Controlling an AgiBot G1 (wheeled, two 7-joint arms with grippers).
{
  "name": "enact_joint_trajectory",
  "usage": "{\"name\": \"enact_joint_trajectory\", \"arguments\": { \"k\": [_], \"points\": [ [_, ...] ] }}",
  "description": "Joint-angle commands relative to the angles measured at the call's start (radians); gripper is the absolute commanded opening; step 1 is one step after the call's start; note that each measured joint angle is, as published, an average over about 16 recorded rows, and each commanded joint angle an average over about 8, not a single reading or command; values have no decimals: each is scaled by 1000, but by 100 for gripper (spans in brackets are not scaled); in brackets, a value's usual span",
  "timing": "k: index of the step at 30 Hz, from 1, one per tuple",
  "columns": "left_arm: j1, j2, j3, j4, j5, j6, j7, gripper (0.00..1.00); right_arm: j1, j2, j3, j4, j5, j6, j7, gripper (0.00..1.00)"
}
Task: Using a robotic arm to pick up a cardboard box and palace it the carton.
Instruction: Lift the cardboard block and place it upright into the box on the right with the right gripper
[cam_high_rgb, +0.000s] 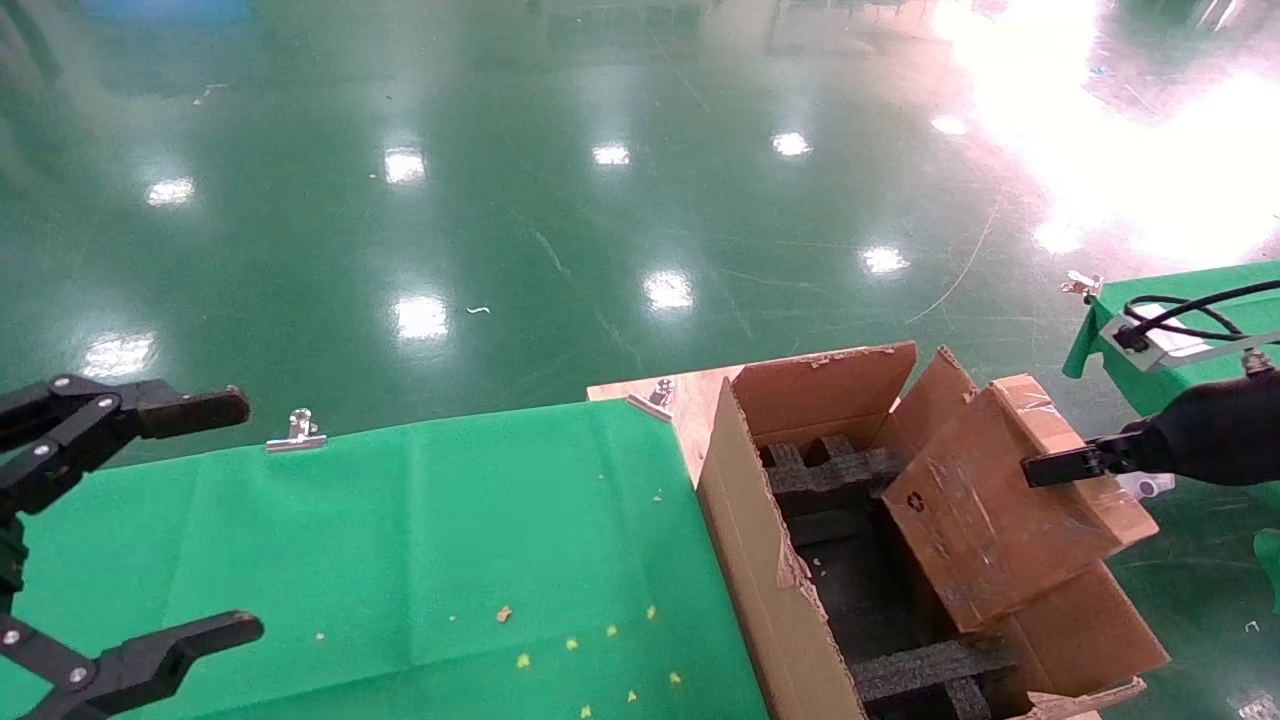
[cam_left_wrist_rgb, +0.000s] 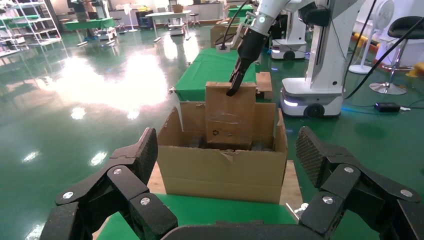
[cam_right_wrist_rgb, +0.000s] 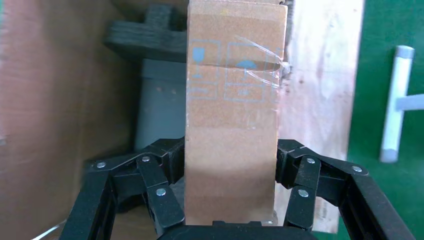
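Note:
My right gripper (cam_high_rgb: 1050, 467) is shut on the cardboard box (cam_high_rgb: 985, 515), a slim brown taped box with a small recycling mark. It holds the box tilted, with its lower end inside the carton (cam_high_rgb: 755, 560), whose flaps are open. In the right wrist view the fingers (cam_right_wrist_rgb: 165, 170) clamp the box (cam_right_wrist_rgb: 232, 115) on both sides. The left wrist view shows the white robotic arm (cam_left_wrist_rgb: 265, 12) holding the box (cam_left_wrist_rgb: 230, 117) upright in the carton (cam_left_wrist_rgb: 220, 172). My left gripper (cam_high_rgb: 245, 515) is open and empty over the green table, also shown in the left wrist view (cam_left_wrist_rgb: 227, 150).
Black foam blocks (cam_high_rgb: 830, 470) line the carton's inside. The carton stands on a wooden board (cam_high_rgb: 690, 400) beside the green cloth table (cam_high_rgb: 400, 540) with metal clips (cam_high_rgb: 297, 430). A second green table (cam_high_rgb: 1200, 300) is at the right. A white robot base (cam_left_wrist_rgb: 320, 75) stands beyond.

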Motion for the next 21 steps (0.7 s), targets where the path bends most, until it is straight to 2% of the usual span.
{"name": "enact_joint_trajectory", "arguments": {
  "k": [1, 13, 21],
  "points": [
    [0, 0, 0, 0, 0, 0, 0, 100, 5, -4, -14, 32, -28, 33, 47, 0],
    [0, 0, 0, 0, 0, 0, 0, 100, 3, 31, -80, 282, -178, 269, 280, 0],
    [0, 0, 1, 0, 0, 0, 0, 100, -45, 13, -114, 363, -234, 399, 383, 0]
  ]
}}
